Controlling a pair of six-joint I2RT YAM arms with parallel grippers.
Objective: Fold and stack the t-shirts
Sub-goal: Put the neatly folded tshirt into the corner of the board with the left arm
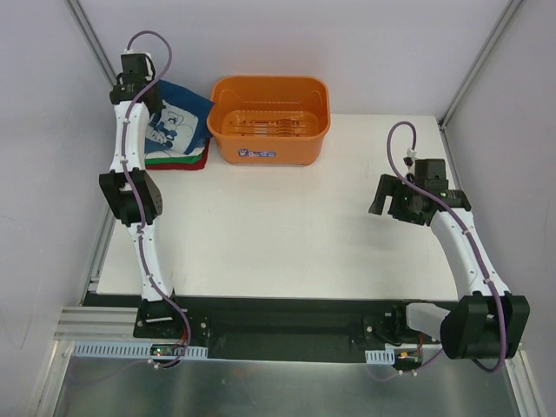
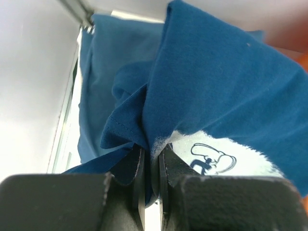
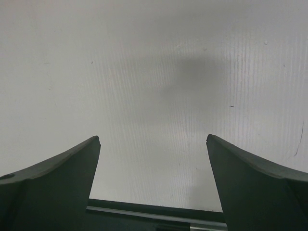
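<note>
I read left gripper (image 2: 151, 155) clamped on navy t-shirt (image 2: 216, 86) at its bunched edge, likely to set it atop the folded stack (image 1: 180, 162); right gripper (image 3: 154, 144) wide, idle.

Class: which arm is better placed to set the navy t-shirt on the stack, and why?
Left: the left gripper grips the navy t-shirt at the stack; the right gripper is open over the table.
</note>
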